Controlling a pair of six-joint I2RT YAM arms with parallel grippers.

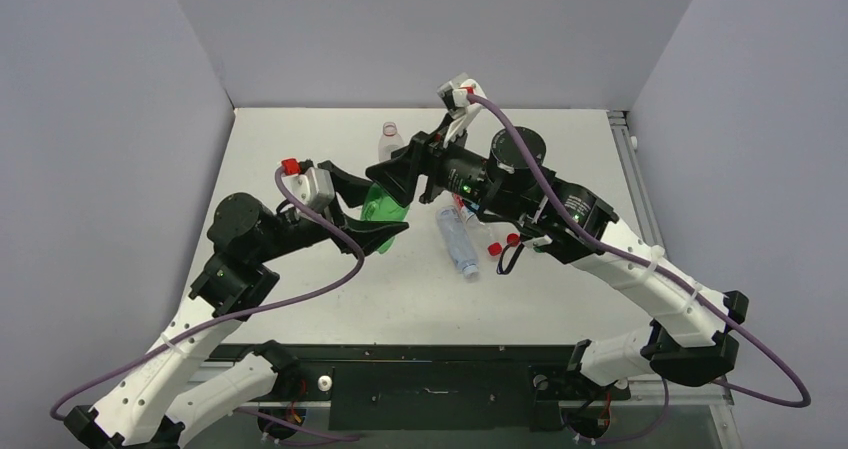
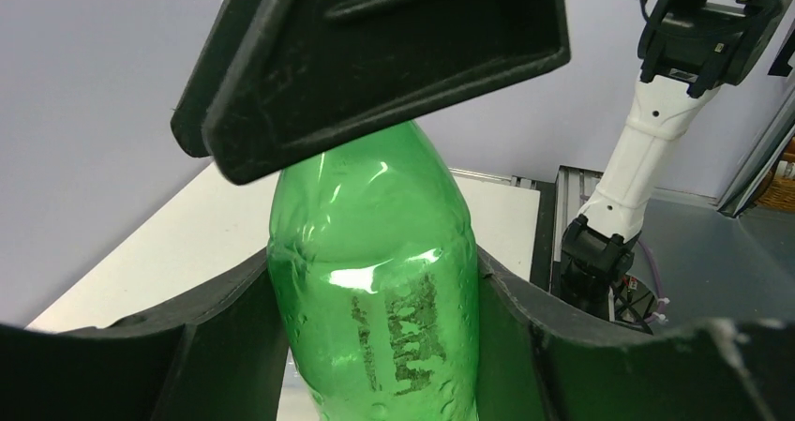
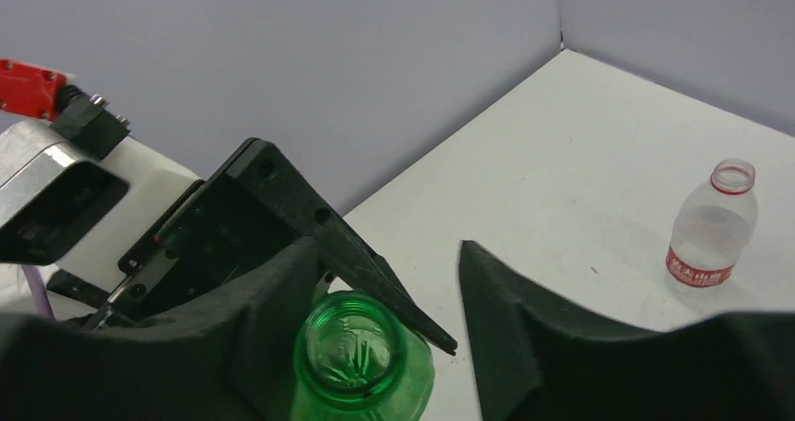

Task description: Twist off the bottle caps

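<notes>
Quick headcount: three bottles I can make out for sure. One green bottle (image 2: 375, 252) sits between the left gripper (image 1: 385, 207) fingers. One clear standing bottle (image 1: 391, 139) with a red label is just past the right gripper (image 3: 389, 257). One clear lying bottle (image 1: 457, 241) is back behind that gripper, by its wrist. Two red caps next to the lying one: first cap (image 1: 494, 249), second cap (image 1: 513, 238). Two grippers. Maybe a fourth bottle under there, can't tell

Pale grey walls (image 1: 420, 29) (three of them) enclose a white table (image 1: 420, 309).
</notes>
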